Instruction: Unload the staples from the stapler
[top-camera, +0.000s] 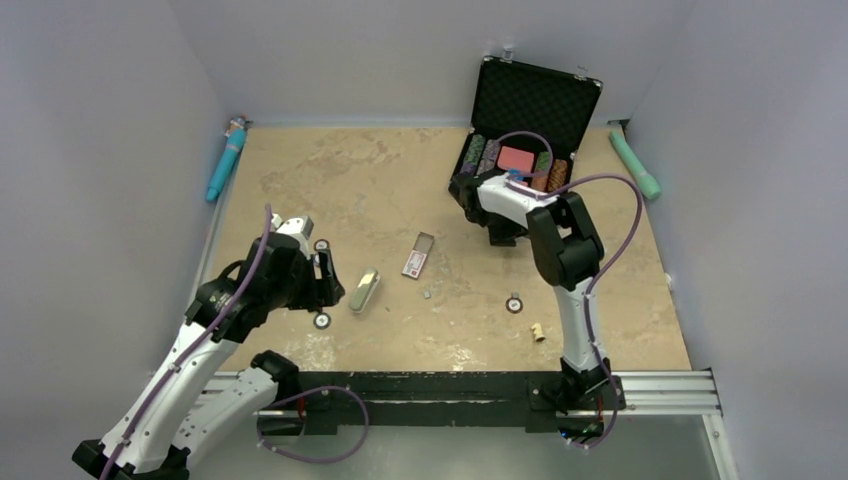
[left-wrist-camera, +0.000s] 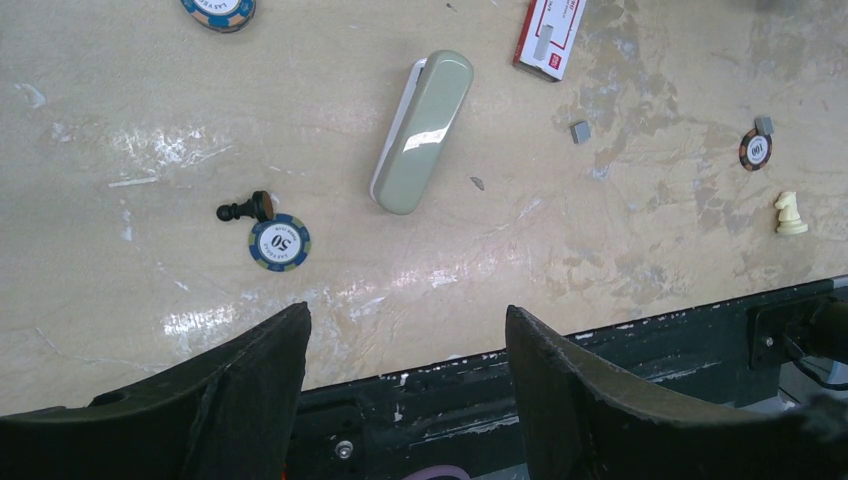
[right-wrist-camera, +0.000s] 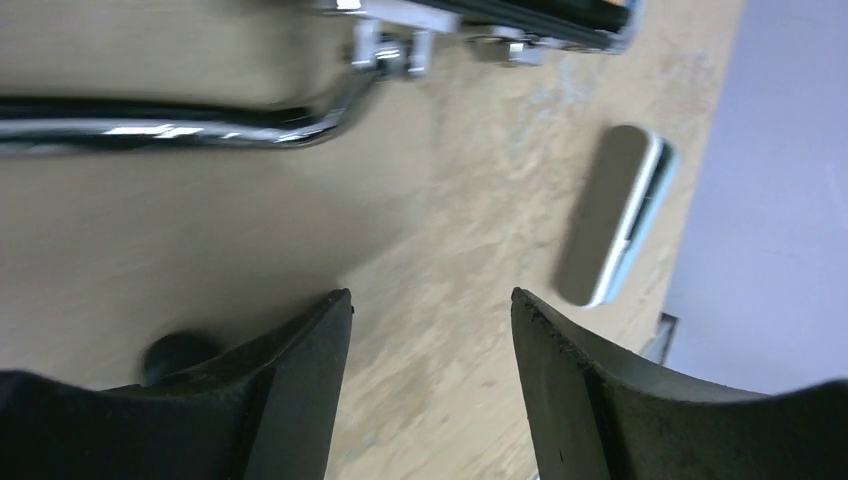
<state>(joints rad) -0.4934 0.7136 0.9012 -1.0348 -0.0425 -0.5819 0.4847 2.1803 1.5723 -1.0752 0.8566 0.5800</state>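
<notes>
The stapler (top-camera: 364, 290) is a small grey-green one lying shut on the table; in the left wrist view (left-wrist-camera: 422, 130) it lies ahead of my fingers. A tiny grey staple strip (left-wrist-camera: 580, 131) lies on the table to its right, also seen from above (top-camera: 427, 294). My left gripper (top-camera: 330, 280) is open and empty just left of the stapler, and its wrist view (left-wrist-camera: 405, 310) shows it over the table's near edge. My right gripper (top-camera: 465, 190) is open and empty by the black case, apart from the stapler, with bare table between its fingertips in its own view (right-wrist-camera: 430, 293).
A red-and-white small box (top-camera: 417, 257) lies right of the stapler. Poker chips (left-wrist-camera: 279, 243) (left-wrist-camera: 755, 150), a black pawn (left-wrist-camera: 245, 209) and a white knight (left-wrist-camera: 790, 214) lie around. An open black case (top-camera: 530, 110) stands at the back right, its black handle (right-wrist-camera: 180, 115) near my right gripper. Teal objects (top-camera: 226, 158) (top-camera: 635, 165) lie along both walls.
</notes>
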